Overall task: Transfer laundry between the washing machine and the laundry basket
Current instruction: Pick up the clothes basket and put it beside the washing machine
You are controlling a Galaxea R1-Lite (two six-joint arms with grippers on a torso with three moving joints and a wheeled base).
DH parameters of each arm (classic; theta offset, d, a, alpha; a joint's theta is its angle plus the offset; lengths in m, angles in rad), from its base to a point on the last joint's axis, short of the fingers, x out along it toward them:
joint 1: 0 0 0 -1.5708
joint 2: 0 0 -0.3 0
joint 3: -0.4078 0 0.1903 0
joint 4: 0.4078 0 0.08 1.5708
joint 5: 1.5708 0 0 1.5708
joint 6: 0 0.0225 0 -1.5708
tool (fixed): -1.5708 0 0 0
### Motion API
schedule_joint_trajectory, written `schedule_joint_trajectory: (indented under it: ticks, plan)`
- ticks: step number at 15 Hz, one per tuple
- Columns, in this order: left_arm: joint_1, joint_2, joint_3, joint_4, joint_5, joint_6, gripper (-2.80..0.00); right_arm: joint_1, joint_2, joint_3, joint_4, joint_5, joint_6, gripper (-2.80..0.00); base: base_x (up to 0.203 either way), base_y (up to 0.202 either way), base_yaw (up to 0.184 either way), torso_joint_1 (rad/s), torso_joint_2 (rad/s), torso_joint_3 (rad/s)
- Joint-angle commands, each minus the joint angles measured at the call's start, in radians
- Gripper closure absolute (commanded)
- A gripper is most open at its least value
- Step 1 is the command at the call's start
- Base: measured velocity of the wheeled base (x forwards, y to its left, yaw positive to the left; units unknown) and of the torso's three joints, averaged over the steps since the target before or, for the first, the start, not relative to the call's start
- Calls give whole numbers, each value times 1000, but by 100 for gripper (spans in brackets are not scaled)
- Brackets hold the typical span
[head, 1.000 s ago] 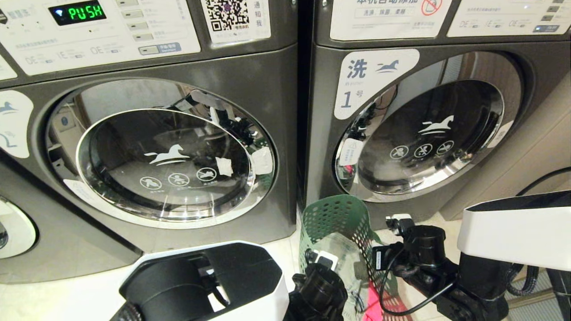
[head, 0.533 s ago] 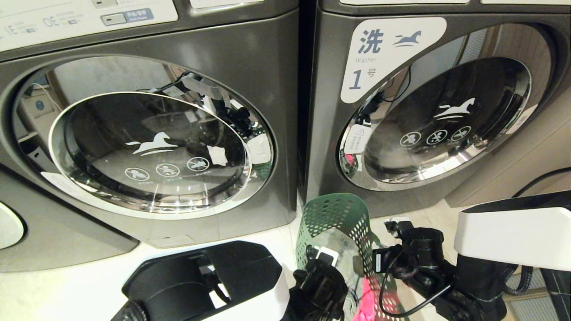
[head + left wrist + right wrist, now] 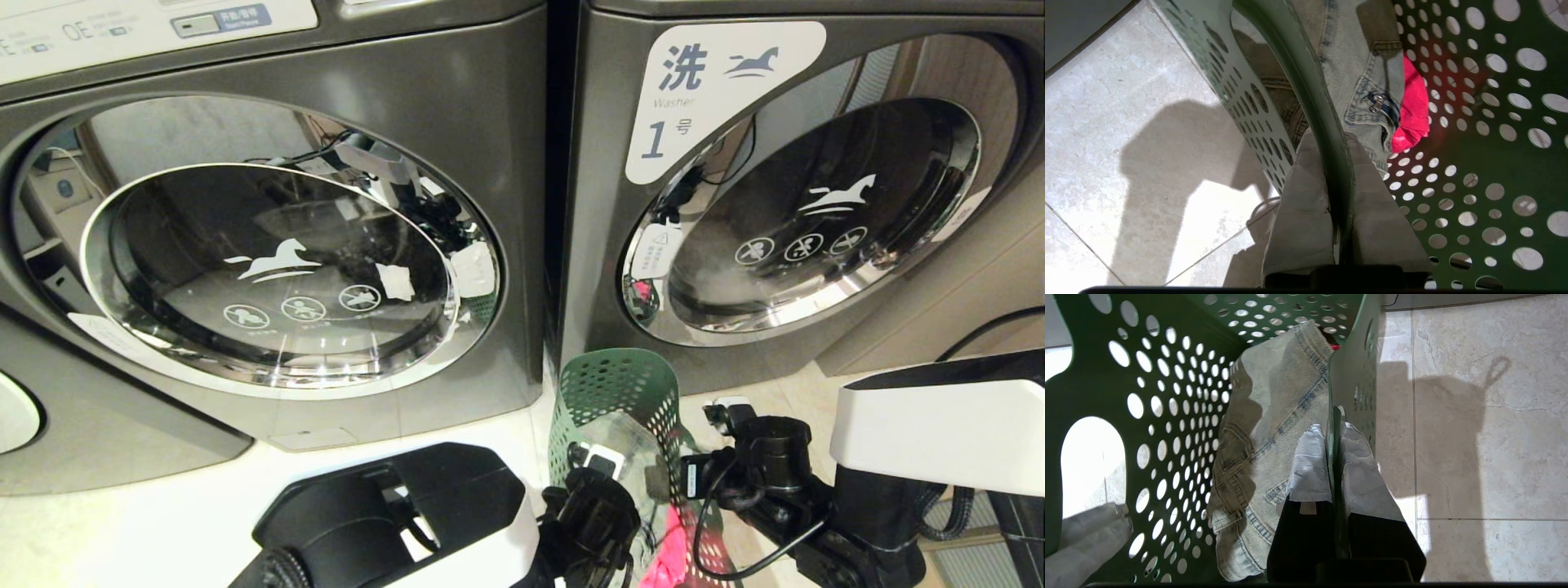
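The dark green perforated laundry basket stands on the floor in front of the gap between two machines. Each gripper pinches its rim, one on either side. My left gripper is shut on the rim, one finger inside the basket wall and one outside. My right gripper is shut on the opposite rim in the same way. Faded jeans and a pink garment lie in the basket. The washing machine on the left has its round chrome-rimmed door shut.
The machine labelled 1 stands on the right with its door shut. Pale tiled floor surrounds the basket. A beige panel and a black cable are at the far right.
The head camera has tilted down, so the machines' control panels have mostly slid out of the top of the view. Both grippers keep their hold on the basket rim.
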Motion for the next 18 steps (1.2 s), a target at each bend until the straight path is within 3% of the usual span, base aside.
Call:
schedule_joint_trajectory:
  ticks: [1, 3, 4, 9, 12, 14, 18]
  plan:
    - [3, 8, -4, -15, 1, -11, 0, 0, 3, 0, -8, -1, 1, 0, 0, 0, 0, 0, 0, 0]
    - [5, 4, -2, -14, 2, -10, 0, 0, 9, -3, -9, -1, 1, 0, 0, 0, 0, 0, 0, 0]
    - [3, 4, 0, -13, 2, -9, -280, 0, 10, -5, -9, -1, 2, 0, 0, 0, 0, 0, 0, 0]
    - [3, 9, -1, -12, 21, 1, -280, -1, 33, -5, -26, -1, 5, 0, 0, 0, 0, 0, 0, 0]
    - [13, 8, 13, -5, 100, 9, -280, -17, 78, -5, -115, 2, -1, 0, 0, 0, 0, 0, 0, 0]
    - [38, 7, 34, -1, 156, 47, -280, -21, 81, -7, -115, 4, 1, 0, 0, 0, 0, 0, 0, 0]
    - [66, -22, 55, -7, 186, 50, -280, -21, 87, -9, -120, 3, -2, 0, 0, 0, 0, 0, 0, 0]
